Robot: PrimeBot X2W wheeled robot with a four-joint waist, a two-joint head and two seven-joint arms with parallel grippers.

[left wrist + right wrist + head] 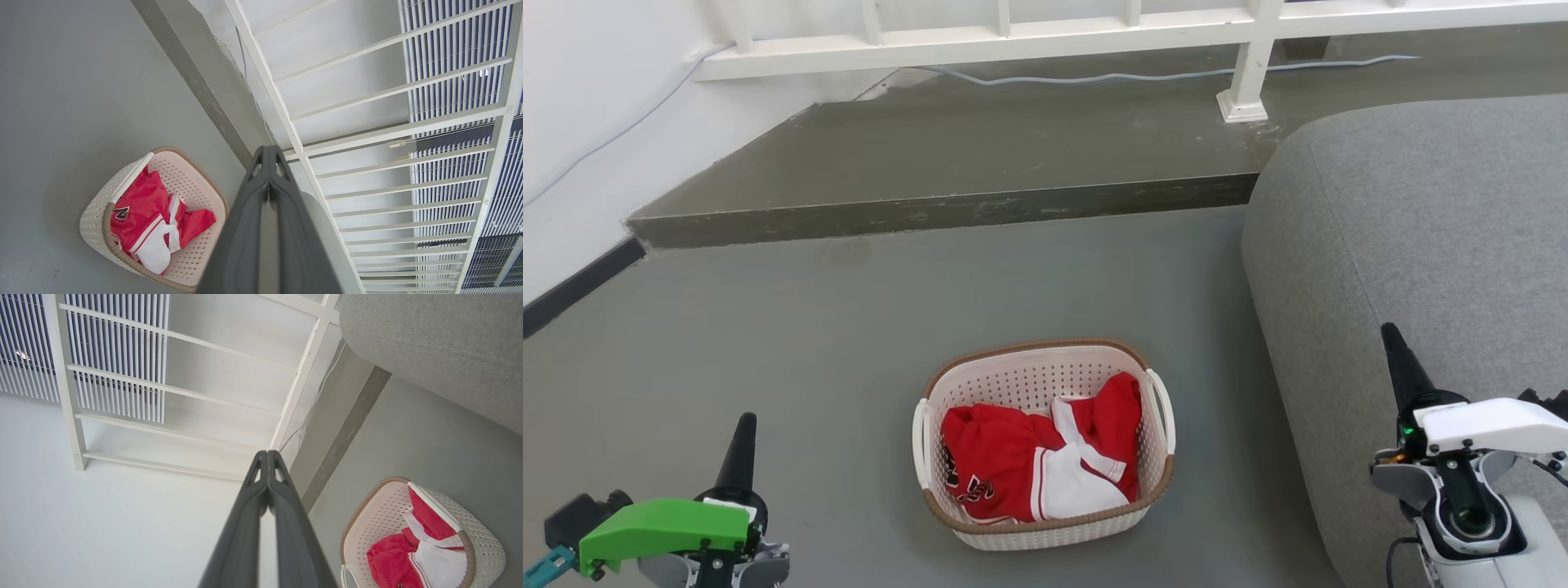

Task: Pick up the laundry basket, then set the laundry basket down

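The laundry basket (1045, 516) stands on the grey floor, low in the middle of the head view. It is cream-white with perforated walls, a brown rim and two white side handles, and holds red and white clothing (1037, 461). My left gripper (743, 433) is at the lower left, well left of the basket, fingers pressed together and holding nothing. My right gripper (1392, 343) is at the lower right, in front of the sofa, also shut and empty. The basket (96, 216) shows left of the shut fingers (245, 228) in the left wrist view. In the right wrist view the basket (482, 543) lies at the lower right.
A grey sofa (1429, 245) fills the right side, close to the basket's right handle. A raised dark step (947, 208) crosses behind the basket, with a white railing (1241, 73) and a cable on it. A white wall (580, 122) stands at the left.
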